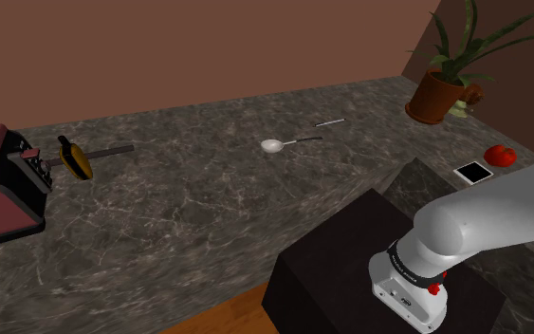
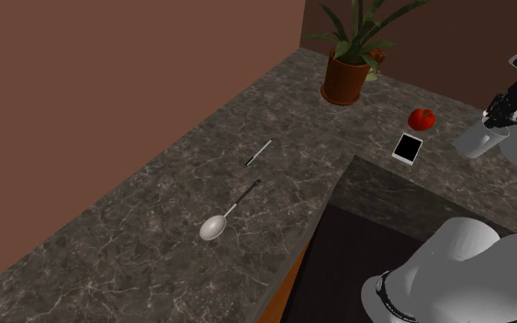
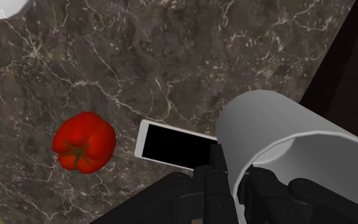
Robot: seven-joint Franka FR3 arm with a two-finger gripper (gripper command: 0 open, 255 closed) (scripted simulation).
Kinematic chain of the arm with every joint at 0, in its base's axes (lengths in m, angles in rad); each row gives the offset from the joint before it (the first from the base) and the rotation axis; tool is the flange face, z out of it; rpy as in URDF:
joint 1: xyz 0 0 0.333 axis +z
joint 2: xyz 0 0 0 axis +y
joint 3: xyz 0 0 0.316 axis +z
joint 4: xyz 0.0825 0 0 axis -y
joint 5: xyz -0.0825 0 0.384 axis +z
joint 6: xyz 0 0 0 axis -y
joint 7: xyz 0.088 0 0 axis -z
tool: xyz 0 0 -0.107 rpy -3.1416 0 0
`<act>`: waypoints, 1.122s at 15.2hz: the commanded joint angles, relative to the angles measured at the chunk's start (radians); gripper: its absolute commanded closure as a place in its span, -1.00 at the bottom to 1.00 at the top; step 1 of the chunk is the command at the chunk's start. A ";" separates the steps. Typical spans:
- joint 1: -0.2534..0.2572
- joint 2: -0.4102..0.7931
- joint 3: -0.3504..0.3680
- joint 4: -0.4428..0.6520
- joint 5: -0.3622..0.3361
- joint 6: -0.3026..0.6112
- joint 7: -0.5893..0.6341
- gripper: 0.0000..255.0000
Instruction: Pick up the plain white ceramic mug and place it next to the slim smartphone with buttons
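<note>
arm: bent | hand: angled down | fingers pinching mug wall

We're on the gripper, and its black fingers meet the top of the pale grey mug, which hangs beneath it. Near the gripper, the white smartphone lies flat and screen-up on the dark marbled counter. The red tomato sits just beside that phone, about as near the gripper. Farther out from the gripper we see the potted plant against the brown wall. Well apart from the gripper lie a thin rod and, farthest off, a spoon.
</note>
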 commanded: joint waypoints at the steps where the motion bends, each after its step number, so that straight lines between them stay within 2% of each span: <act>1: 0.010 0.002 -0.016 -0.021 -0.001 0.025 -0.002 1.00; 8: 0.080 0.009 -0.107 -0.086 -0.004 0.116 -0.013 1.00; 17: 0.213 -0.012 -0.260 -0.153 -0.039 0.227 -0.004 1.00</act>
